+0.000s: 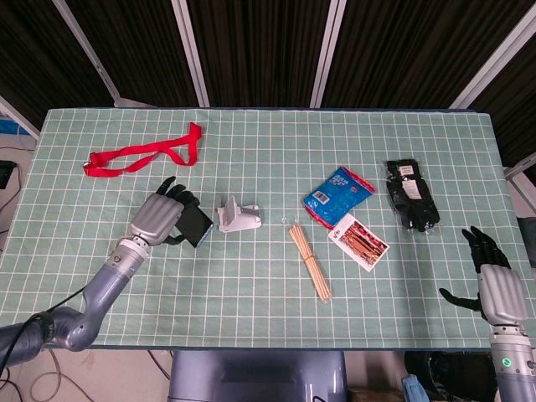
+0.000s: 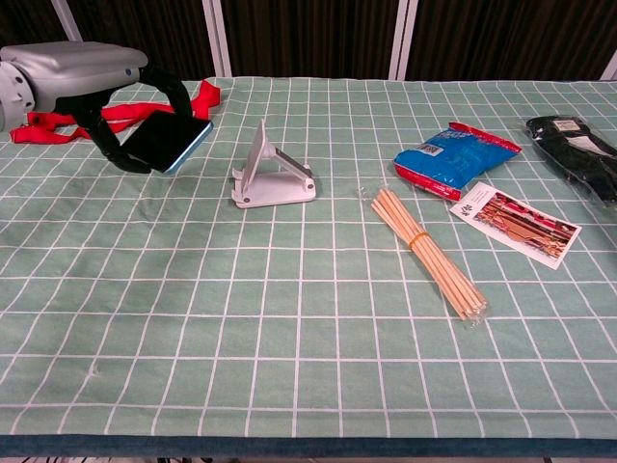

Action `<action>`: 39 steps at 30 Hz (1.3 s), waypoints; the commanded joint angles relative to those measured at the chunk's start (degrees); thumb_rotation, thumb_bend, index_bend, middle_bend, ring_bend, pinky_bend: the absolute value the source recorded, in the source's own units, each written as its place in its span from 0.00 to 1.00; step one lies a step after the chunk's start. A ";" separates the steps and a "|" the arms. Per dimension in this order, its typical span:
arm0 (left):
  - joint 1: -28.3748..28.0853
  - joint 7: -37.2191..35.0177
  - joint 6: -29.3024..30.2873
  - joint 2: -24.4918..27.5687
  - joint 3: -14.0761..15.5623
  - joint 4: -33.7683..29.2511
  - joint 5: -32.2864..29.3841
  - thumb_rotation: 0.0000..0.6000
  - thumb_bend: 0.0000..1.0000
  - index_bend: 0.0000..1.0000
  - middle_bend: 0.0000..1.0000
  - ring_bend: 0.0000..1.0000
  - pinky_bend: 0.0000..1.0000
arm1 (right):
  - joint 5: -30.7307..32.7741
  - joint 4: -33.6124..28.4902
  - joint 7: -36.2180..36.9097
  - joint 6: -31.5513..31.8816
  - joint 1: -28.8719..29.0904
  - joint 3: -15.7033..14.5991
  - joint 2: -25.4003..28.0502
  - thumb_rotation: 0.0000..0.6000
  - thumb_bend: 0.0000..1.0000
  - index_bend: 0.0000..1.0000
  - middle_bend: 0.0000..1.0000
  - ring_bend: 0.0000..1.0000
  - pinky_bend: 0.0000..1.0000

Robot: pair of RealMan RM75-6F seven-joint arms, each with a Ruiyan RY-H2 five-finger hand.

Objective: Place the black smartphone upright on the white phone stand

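I am counting one black smartphone (image 2: 170,142), one white phone stand (image 2: 271,174), one bundle of sticks (image 2: 429,251). My left hand (image 1: 159,217) is gripping smartphone, lifted off table (image 1: 251,293), just left of stand, not touching. Phone is tilting, long axis running left-right, free end pointing right at stand. My right hand (image 1: 494,276) is hovering near right corner, fingers spread, holding nothing.
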 commanded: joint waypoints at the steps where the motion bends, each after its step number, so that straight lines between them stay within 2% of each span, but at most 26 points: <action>1: -0.56 1.86 3.63 -3.97 -4.55 -4.35 -8.97 1.00 0.50 0.58 0.61 0.13 0.00 | 0.03 -0.01 0.12 -0.10 0.02 -0.01 0.03 1.00 0.12 0.00 0.00 0.00 0.15; 6: -1.74 1.47 7.09 -7.54 -9.34 -7.42 -19.26 1.00 0.50 0.58 0.61 0.13 0.00 | 0.12 -0.06 0.28 -0.25 0.04 -0.01 0.09 1.00 0.12 0.00 0.00 0.00 0.15; 12: -3.27 -0.09 10.78 -11.55 -14.09 -8.19 -27.77 1.00 0.50 0.58 0.61 0.13 0.00 | 0.18 -0.08 0.26 -0.27 0.05 0.01 0.11 1.00 0.12 0.00 0.00 0.00 0.15; 19: -4.49 -3.14 10.04 -12.89 -18.91 -9.09 -37.96 1.00 0.50 0.58 0.61 0.13 0.00 | 0.25 -0.09 0.25 -0.38 0.08 0.01 0.12 1.00 0.12 0.00 0.00 0.00 0.15; 29: -5.68 -7.13 4.80 -12.56 -21.01 -7.00 -44.91 1.00 0.50 0.58 0.61 0.13 0.00 | 0.42 -0.19 0.33 -0.49 0.08 0.04 0.16 1.00 0.12 0.00 0.00 0.00 0.15; 39: -6.37 -10.06 1.67 -12.16 -20.61 -4.65 -46.57 1.00 0.50 0.57 0.61 0.13 0.00 | 0.54 -0.25 0.26 -0.56 0.10 0.06 0.18 1.00 0.12 0.00 0.00 0.00 0.15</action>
